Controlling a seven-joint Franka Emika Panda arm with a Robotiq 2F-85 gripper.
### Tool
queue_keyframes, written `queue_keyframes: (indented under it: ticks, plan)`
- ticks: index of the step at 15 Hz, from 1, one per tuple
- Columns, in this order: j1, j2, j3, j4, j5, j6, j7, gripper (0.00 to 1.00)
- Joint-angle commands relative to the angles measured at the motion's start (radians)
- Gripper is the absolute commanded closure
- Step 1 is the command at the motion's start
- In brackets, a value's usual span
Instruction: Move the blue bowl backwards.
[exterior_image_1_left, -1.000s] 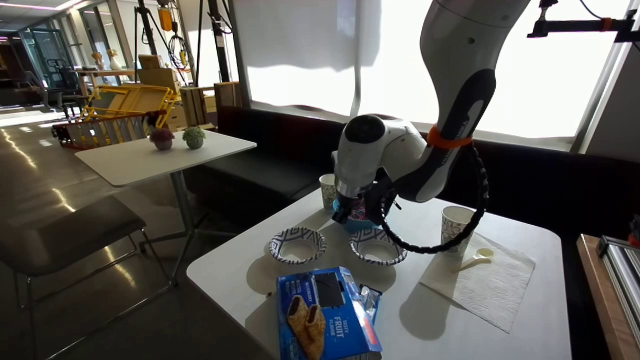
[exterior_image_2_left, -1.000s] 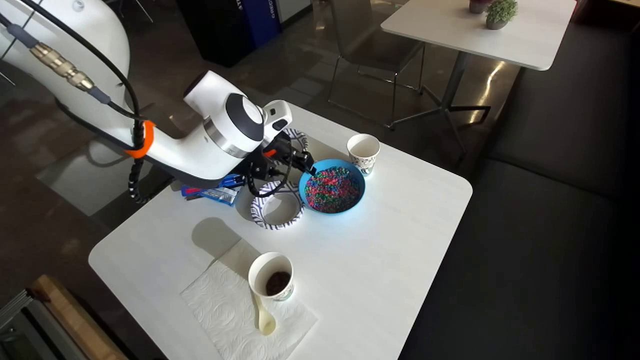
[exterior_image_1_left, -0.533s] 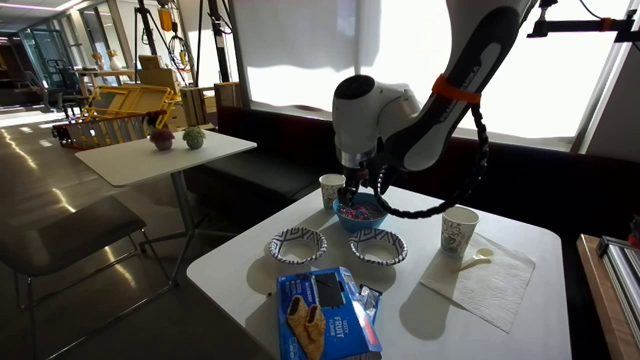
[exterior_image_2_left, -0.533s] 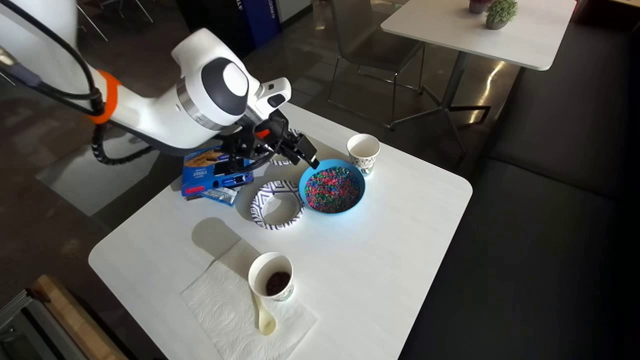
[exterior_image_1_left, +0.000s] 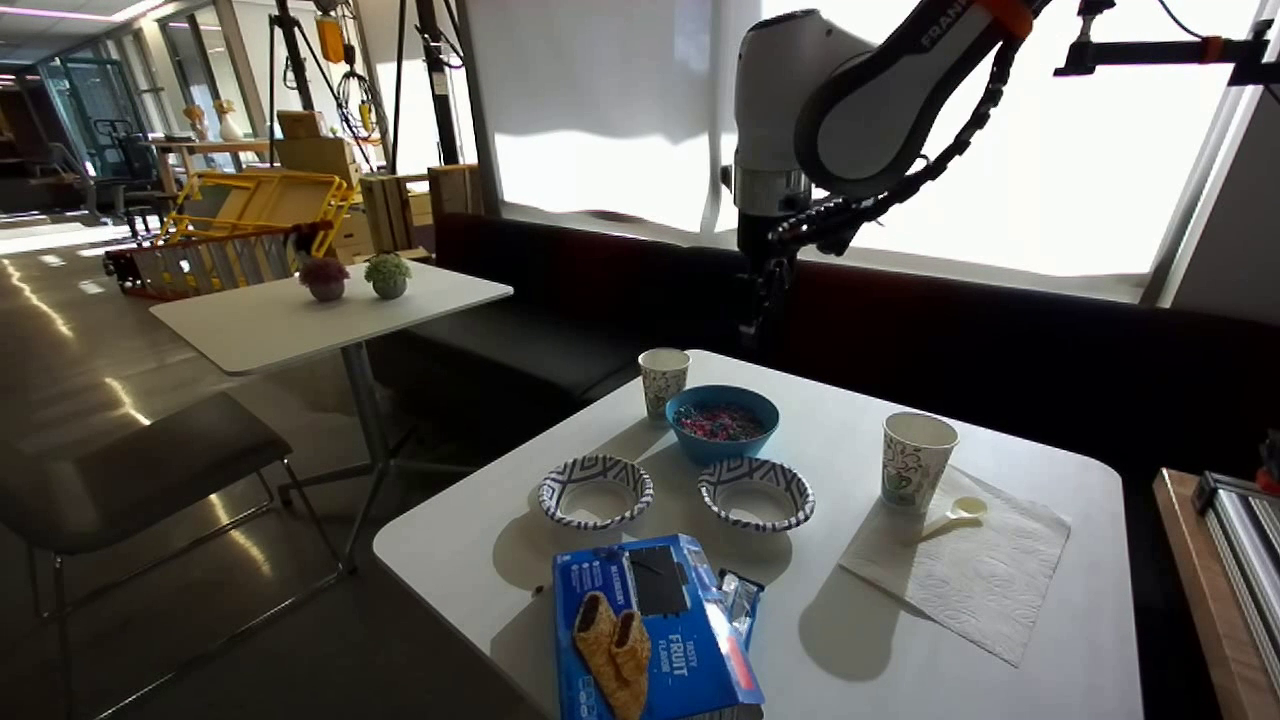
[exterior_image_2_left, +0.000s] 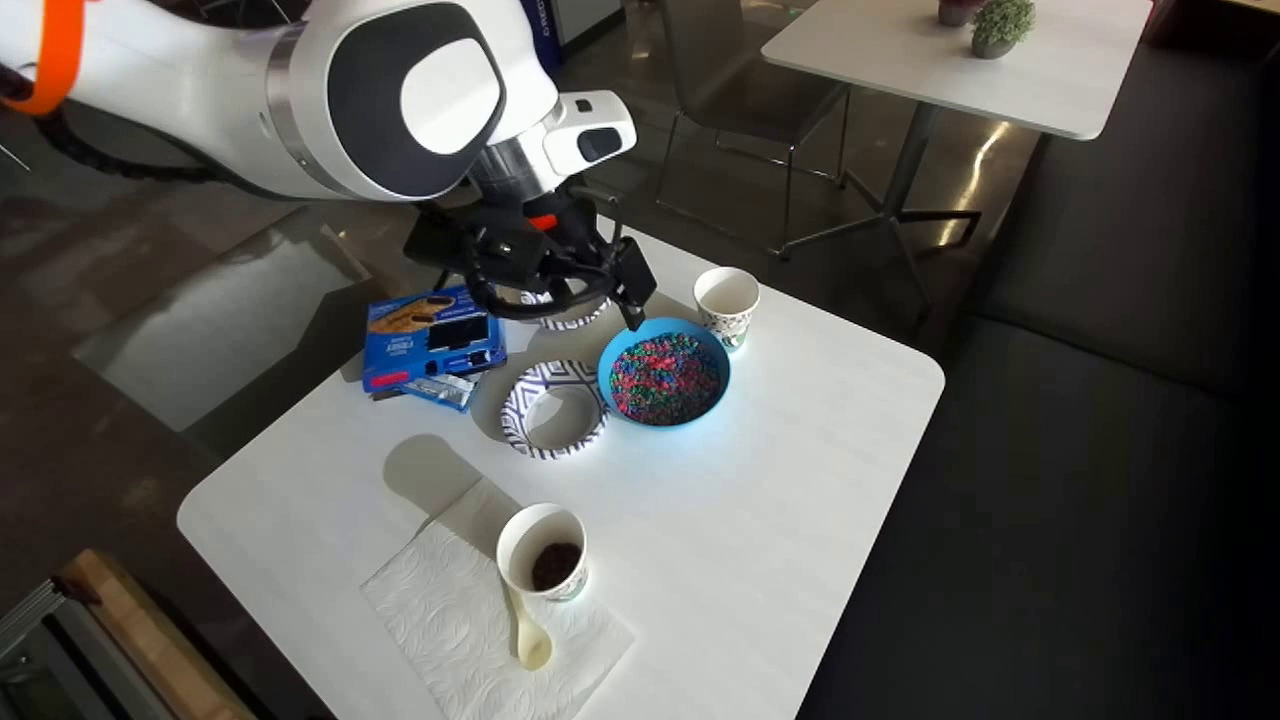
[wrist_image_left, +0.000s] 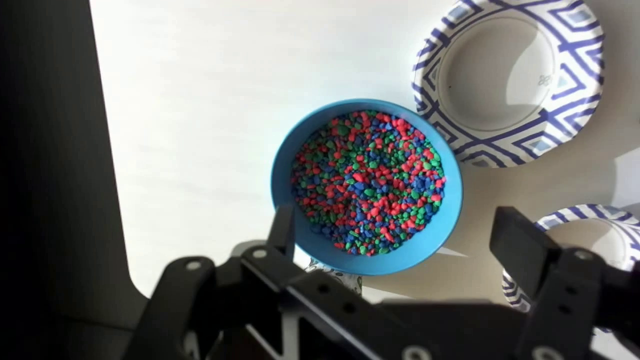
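Observation:
The blue bowl (wrist_image_left: 390, 262) sits upright on the white table, filled with red, green and blue bits. It also shows in both exterior views, as the blue bowl (exterior_image_1_left: 722, 448) and the blue bowl (exterior_image_2_left: 668, 328). My gripper (wrist_image_left: 395, 215) is open, its fingers (wrist_image_left: 522, 250) spread wide with nothing held. It hangs above the table, clear of the bowl; in the wrist view one fingertip overlaps the bowl's rim only by the angle of sight. In an exterior view the dark gripper (exterior_image_1_left: 765, 300) is raised above the bowl's height, its fingers hard to make out against the bench.
A patterned paper cup (exterior_image_2_left: 727, 320) stands close beside the bowl. Two patterned dishes (exterior_image_1_left: 756, 470) lie nearby, one right against the bowl's side. A blue snack box (exterior_image_1_left: 650, 620), another cup (exterior_image_1_left: 915, 460), a spoon (exterior_image_1_left: 966, 507) and a paper towel (exterior_image_1_left: 980, 585) share the table.
My arm has risen from low at the bowl to well above it, and the jaws have opened wider. The bowl and the other table things stand where they were.

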Motion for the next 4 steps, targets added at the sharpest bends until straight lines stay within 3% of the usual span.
queue_keyframes:
  ticks: [1, 4]
  plan:
    - [0.022, -0.008, -0.04, -0.003, 0.065, 0.003, -0.077, 0.0]
    - [-0.017, -0.007, -0.016, -0.004, 0.093, 0.004, -0.123, 0.0]
